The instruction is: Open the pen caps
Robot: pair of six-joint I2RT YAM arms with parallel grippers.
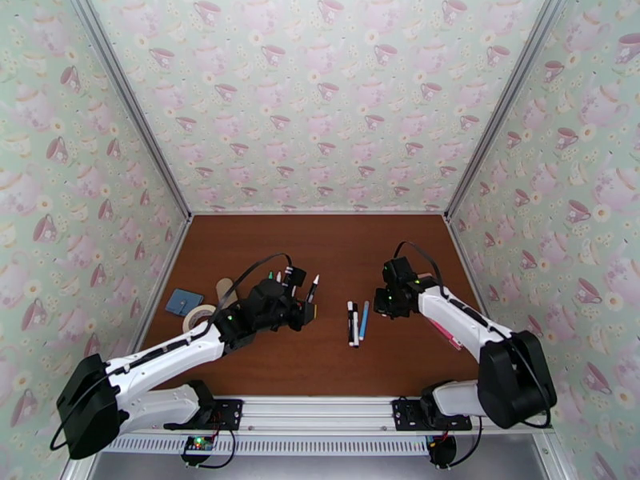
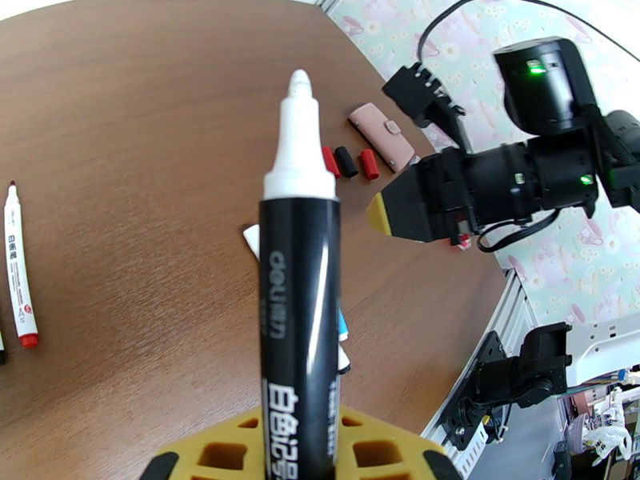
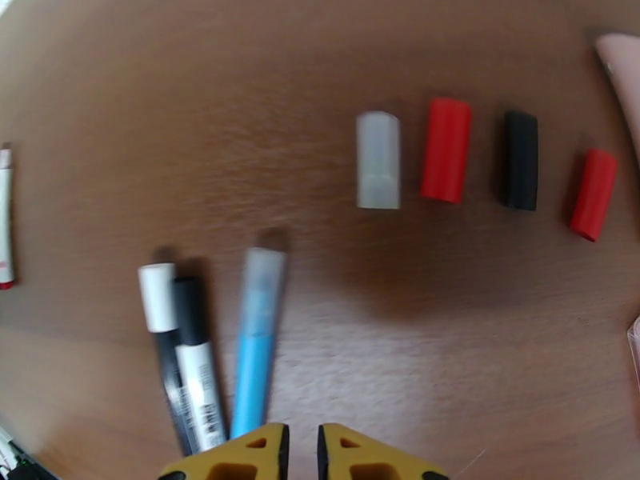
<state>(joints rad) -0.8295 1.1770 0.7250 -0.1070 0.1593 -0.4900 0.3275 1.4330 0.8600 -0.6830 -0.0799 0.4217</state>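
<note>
My left gripper (image 1: 307,312) (image 2: 298,459) is shut on a black pen (image 2: 294,314) (image 1: 313,288). The pen stands up out of the fingers, its white tip bare and uncapped. My right gripper (image 1: 382,302) (image 3: 302,451) hovers slightly open and empty over the table, to the right of the held pen. Below it lie a white pen cap (image 3: 378,160), a red cap (image 3: 446,150), a black cap (image 3: 519,160) and another red cap (image 3: 594,194) in a row. Two black-and-white pens (image 3: 190,354) (image 1: 352,322) and a blue pen (image 3: 256,338) (image 1: 364,318) lie side by side between the arms.
A white pen with a red end (image 2: 18,266) lies further left, and more pens (image 1: 274,275) sit behind the left wrist. A tape roll (image 1: 196,316) and a blue pad (image 1: 183,301) are at the left. A pink case (image 2: 382,136) (image 3: 624,66) lies by the caps.
</note>
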